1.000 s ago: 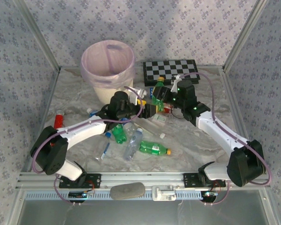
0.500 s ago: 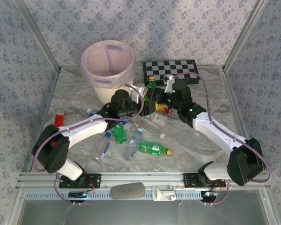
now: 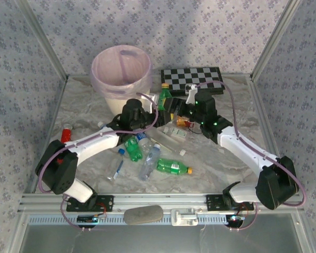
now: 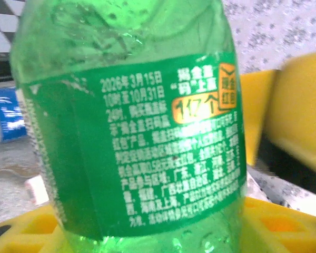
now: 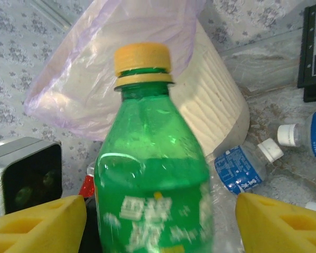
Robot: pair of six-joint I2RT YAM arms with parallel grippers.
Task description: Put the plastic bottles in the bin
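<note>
We hold the green bottle (image 3: 165, 97) upright just right of the bin (image 3: 116, 103), not yet in. Our left hand (image 3: 154, 108) pinches its labelled body, ready to carry it over; our right hand (image 3: 176, 107) is spread, standing clear, so the left alone bears it.

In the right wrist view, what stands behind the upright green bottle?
Behind the green bottle stands the bin with its pink bag. Further right, a blue-labelled bottle lies on the table. The green bottle covers the bin's lower left side.
</note>
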